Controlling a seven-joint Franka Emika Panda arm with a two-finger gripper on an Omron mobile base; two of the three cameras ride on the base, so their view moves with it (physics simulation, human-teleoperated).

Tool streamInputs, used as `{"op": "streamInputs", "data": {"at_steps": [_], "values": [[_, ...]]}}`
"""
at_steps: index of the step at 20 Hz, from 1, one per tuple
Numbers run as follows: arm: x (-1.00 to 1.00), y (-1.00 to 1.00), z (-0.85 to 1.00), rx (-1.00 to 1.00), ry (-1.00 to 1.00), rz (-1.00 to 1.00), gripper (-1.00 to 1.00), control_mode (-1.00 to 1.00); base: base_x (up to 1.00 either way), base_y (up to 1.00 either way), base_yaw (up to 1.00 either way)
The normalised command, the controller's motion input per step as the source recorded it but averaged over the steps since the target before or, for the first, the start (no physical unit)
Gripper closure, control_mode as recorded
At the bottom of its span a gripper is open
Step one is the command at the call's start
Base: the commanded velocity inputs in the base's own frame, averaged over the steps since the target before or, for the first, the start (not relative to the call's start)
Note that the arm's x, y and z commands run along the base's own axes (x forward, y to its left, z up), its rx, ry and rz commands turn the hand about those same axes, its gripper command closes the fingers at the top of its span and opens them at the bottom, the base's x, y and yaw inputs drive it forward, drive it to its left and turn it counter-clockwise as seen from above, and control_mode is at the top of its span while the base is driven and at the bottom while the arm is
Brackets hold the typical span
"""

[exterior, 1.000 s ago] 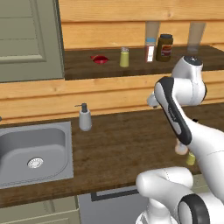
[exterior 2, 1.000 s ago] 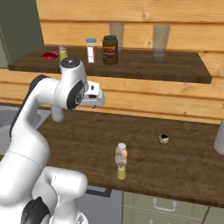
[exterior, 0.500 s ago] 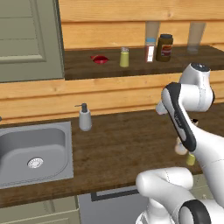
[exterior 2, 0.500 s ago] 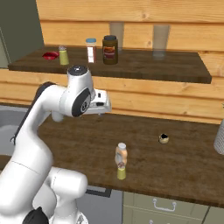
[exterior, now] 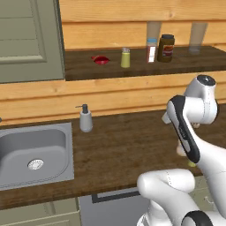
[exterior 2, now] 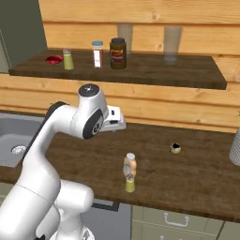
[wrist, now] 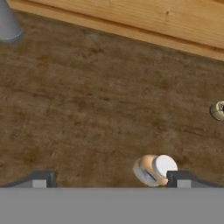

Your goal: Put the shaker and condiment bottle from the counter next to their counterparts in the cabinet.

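Gripper is spread wide; hand view looks straight down on the counter, one dark fingertip at the lower left, the other at the lower right; the condiment bottle, peach-tan w/ white cap, seen from above, sits just beside the right tip, inside it, not gripped.

Right base view: the condiment bottle stands upright near the worktop's front edge, right of the arm; the shaker, yellow-green, is just in front of it, closer to the front edge, partly hidden, so can't tell if they touch; a small dark round item lies well apart to the right, toward the back wall; a grey object shows at the worktop's far right edge.

Left base view: the sink is set in the worktop's left end; a grey pump dispenser stands near the back edge, beside the sink's right rim; bottle & shaker mostly hidden behind the arm.

Cabinet shelf: red item at the left end; the second shaker just right of it; then the white blue-capped bottle & the dark brown jar near each other mid-shelf; two clear glasses at the back; cabinet door stands at the left.
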Motion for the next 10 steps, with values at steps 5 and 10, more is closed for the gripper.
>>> {"op": "streamInputs", "data": {"at_steps": [5, 10], "values": [[0.34, -0.47, -0.05, 0.00, 0.03, 0.00, -1.00, -1.00, 0.00, 0.00, 0.00], [-0.08, -0.14, -0.20, -0.02, 0.04, -0.03, -1.00, -1.00, 0.00, 0.00, 0.00]]}}
